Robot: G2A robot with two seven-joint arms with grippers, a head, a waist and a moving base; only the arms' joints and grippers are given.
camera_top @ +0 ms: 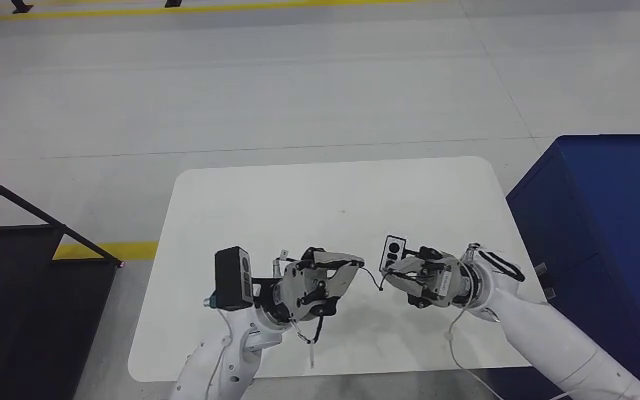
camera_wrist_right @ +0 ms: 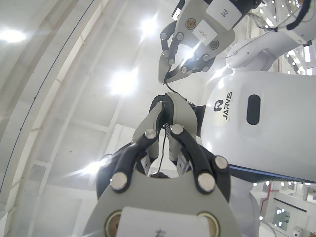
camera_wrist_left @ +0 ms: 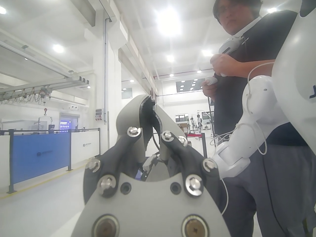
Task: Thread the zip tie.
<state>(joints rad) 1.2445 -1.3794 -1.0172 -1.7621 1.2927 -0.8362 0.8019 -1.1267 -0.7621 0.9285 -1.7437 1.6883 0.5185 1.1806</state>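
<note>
A thin black zip tie (camera_top: 376, 277) is held in the air between both grippers, above the near middle of the white table (camera_top: 330, 200). My left gripper (camera_top: 354, 267) points right and is shut on one end. My right gripper (camera_top: 392, 279) faces it from the right, a short gap away, and is shut on the other part. In the right wrist view the zip tie (camera_wrist_right: 170, 88) rises out of my right gripper (camera_wrist_right: 166, 98) into the left gripper (camera_wrist_right: 170, 76) just beyond, and its tail hangs back between the fingers. The left wrist view shows my left gripper (camera_wrist_left: 148, 99) closed on the black strip (camera_wrist_left: 154, 138).
A blue cabinet (camera_top: 590, 220) stands against the table's right side. A dark frame (camera_top: 50, 235) sits off the left edge. The table top around both arms is bare white, with its front edge close under the arms.
</note>
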